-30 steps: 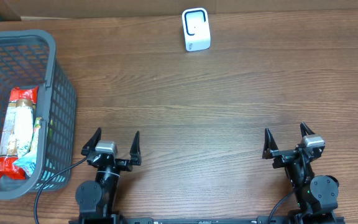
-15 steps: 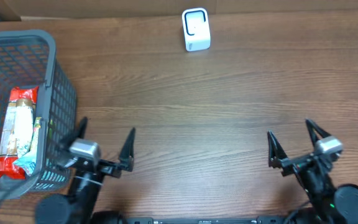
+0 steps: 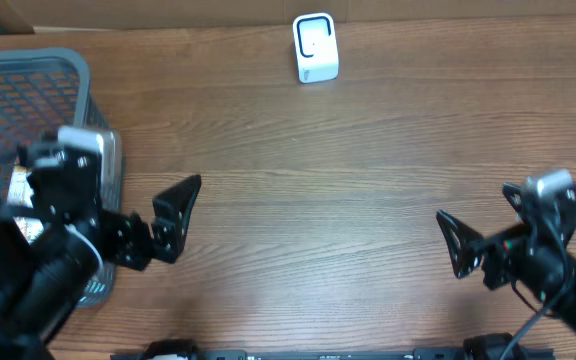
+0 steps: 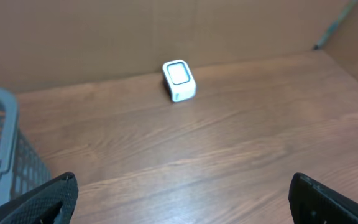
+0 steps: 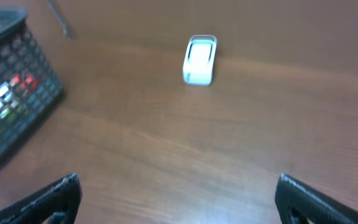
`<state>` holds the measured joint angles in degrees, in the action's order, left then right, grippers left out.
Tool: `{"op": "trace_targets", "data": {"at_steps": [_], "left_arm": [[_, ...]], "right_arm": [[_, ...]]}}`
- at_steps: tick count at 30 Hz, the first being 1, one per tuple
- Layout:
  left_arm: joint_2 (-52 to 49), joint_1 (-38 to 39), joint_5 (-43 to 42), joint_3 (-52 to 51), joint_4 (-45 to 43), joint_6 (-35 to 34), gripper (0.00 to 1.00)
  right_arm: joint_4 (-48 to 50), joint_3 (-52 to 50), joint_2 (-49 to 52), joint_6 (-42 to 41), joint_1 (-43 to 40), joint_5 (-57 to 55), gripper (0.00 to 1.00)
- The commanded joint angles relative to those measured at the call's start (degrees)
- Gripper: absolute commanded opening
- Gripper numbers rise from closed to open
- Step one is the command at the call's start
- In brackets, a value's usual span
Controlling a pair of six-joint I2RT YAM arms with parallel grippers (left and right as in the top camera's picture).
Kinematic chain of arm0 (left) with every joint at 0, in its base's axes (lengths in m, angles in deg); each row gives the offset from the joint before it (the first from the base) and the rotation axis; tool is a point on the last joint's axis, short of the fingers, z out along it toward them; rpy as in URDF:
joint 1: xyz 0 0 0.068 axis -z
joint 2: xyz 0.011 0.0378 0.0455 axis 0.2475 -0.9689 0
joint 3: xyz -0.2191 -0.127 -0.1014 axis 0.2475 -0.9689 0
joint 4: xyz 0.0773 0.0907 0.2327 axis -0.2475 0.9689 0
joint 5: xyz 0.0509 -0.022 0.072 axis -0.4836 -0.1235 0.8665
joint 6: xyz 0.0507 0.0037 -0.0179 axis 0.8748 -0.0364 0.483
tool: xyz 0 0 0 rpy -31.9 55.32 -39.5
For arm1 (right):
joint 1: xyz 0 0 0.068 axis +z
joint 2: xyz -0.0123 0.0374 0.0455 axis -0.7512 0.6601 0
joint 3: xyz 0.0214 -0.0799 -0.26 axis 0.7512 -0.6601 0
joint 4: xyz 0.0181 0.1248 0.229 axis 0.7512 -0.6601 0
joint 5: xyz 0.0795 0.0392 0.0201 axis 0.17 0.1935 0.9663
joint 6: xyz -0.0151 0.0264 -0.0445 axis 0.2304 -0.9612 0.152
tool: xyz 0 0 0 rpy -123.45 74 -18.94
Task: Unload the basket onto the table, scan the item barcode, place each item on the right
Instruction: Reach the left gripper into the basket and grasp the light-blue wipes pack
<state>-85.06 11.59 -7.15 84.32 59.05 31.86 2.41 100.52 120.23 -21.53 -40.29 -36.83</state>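
Snack packet in red and white glossy film (image 5: 6, 98) lies down inside the grey plastic mesh basket (image 5: 39, 81) at the left edge of the brown wood-grain table (image 3: 318, 190); from overhead the left arm hides most of it, and the right wrist view shows it only blurred through the mesh. The small white box-shaped barcode scanner (image 3: 315, 47) stands upright at the far middle of the table, well apart from the basket.

The left gripper (image 4: 182, 183) hangs near the basket with its jaws wide apart and nothing between them; the right gripper (image 5: 178, 183) is likewise spread and empty over the right side of the table, far from the packet.

By its look the packet should be light, soft and slippery; the film will likely crinkle and slide under smooth pads, and whatever is inside may crush under a hard squeeze. The mesh walls close off the sides, so a descent from straight above seems the only way in. A pinch across the narrow width, near the middle, or on a sealed end seam, would probably hold best; a grip near one end would let it droop. Where the barcode sits cannot be told; the fingers should leave the printed faces uncovered.
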Motion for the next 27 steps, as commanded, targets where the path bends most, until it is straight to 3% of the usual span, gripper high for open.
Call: {"op": "trace_targets", "data": {"at_steps": [1, 4, 7, 11, 14, 19, 21, 27], "left_arm": [[-6.0, -0.2, -4.7, 9.0, 2.4, 1.9, 1.00], [-8.3, -0.2, -8.5, 9.4, 2.2, 0.6, 1.00], [-9.5, -0.3, -2.5, 9.4, 2.4, -1.2, 0.95], [-10.6, -0.9, 25.4, 9.4, 8.1, -23.2, 0.92], [-10.9, -4.7, 35.6, 9.4, 12.9, -34.1, 0.93], [-11.1, -17.6, 35.9, 7.2, 14.1, -37.9, 0.94], [-11.5, -26.2, 35.4, 4.5, 13.7, -37.9, 0.96], [-12.9, -41.5, 29.7, -4.5, 9.5, -36.6, 1.00]], "right_arm": [[-7.5, 11.5, 10.8, 3.4, 0.4, 4.0, 1.00], [-13.0, 16.8, 18.7, 3.3, 0.4, 10.2, 1.00], [-13.3, 16.8, 21.9, 3.3, 0.4, 14.0, 1.00], [-14.7, 16.8, 25.7, 3.3, 0.4, 15.3, 1.00], [-16.2, 16.8, 28.1, 3.3, 0.4, 15.2, 1.00], [-16.7, 16.8, 30.2, 3.5, 0.4, 13.3, 1.00], [-16.8, 16.8, 30.4, 3.5, 0.4, 11.5, 1.00], [-17.4, 16.8, 30.5, 3.6, 0.4, 11.1, 1.00]]}}
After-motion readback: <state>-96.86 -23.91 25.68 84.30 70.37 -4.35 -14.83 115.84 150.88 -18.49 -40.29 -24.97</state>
